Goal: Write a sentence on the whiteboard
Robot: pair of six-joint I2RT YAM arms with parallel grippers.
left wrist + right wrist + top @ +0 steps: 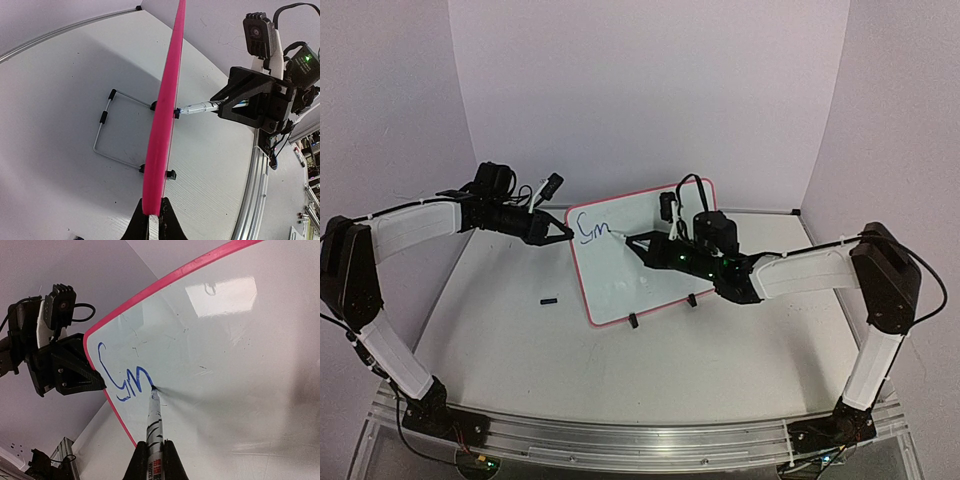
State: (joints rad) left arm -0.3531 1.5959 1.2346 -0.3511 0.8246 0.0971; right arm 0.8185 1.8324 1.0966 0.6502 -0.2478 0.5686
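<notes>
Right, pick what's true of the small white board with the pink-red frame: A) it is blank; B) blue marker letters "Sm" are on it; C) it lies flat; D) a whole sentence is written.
B: the blue lettering on the whiteboard reads only "Sm", and the tip of the grey marker sits at the m's end.

On the flat white bench (520,350), about the middle: the small rectangular red-framed whiteboard (630,285), upright on two black clip feet (633,321). Behind it, lying on the bench, a thin metal wire stand (107,135). At the board's left edge, the left end effector (560,238), clamped on the frame. Before the board's face, the right end effector (628,240), closed around a slim grey marker pen (155,425), tip touching the board just right of the blue handwritten lettering "Sm" (592,232), near the upper left corner. Left of the board and apart from it, on the bench, a small black oblong piece (549,300).
</notes>
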